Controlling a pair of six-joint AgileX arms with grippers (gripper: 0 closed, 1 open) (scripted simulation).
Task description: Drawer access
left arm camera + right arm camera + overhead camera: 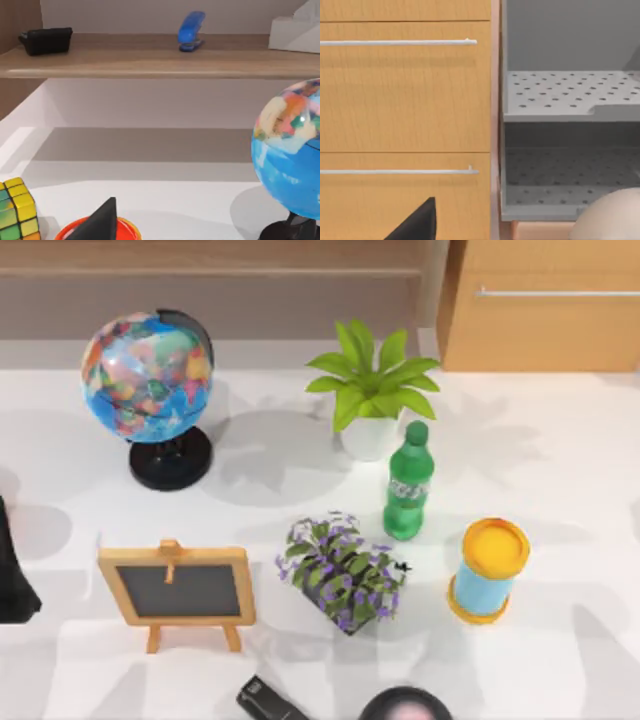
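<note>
From above, the drawer (545, 315) sits at the far right corner of the white table (560, 470): a light-brown wooden front, closed, with a thin silver bar handle (555, 292) running across it. Left of it a long plain wooden ledge (210, 270) spans the far edge. On the table stand a globe (148, 375), a potted green plant (370, 390), a green bottle (407, 483) whose pale label is too small to read, a purple-flowered planter (343, 572), a blank chalkboard easel (180, 590) and a blue can with a yellow lid (488, 570). A dark shape at the left edge may be the left arm (12, 570).

The left wrist view shows the ledge (150, 57) carrying a blue stapler (191, 31) and a black pouch (46, 40), with the globe (290, 165) near. A dark tip of the left gripper (97, 222) shows; I cannot tell how its jaws stand.

The right wrist view faces two stacked wooden fronts (405, 95), each with a silver bar, beside a grey perforated rack (570, 95). A tip of the right gripper (417, 222) shows; jaw state unclear.
</note>
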